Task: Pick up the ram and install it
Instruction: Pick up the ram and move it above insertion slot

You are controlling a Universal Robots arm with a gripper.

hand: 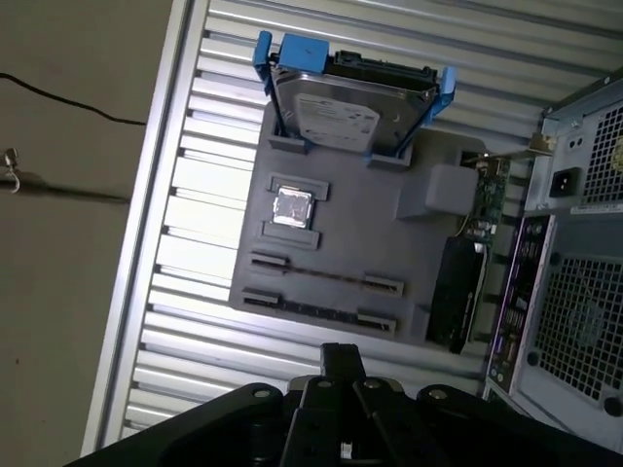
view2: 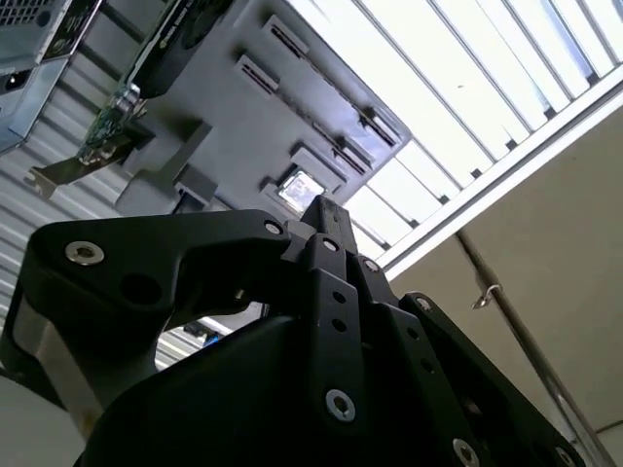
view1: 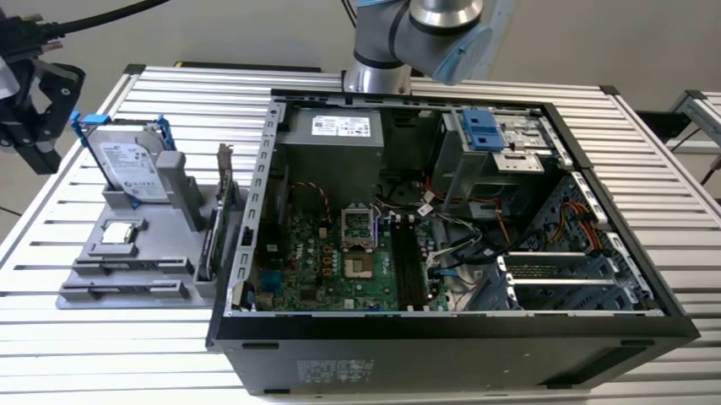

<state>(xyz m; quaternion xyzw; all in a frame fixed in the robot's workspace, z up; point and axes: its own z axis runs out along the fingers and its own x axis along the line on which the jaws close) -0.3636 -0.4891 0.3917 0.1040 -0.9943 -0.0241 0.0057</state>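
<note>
Here the gripper [hand: 341,354], fingertips pressed together on nothing, hangs in open room over the slatted table [hand: 185,263], just off the grey holder's [hand: 360,233] edge where the ram [hand: 321,310] stands slotted, well apart from the open case [view1: 451,211].

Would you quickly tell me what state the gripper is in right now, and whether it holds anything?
Gripper: closed, holding nothing; the ram lies untouched on the grey tray.
</note>
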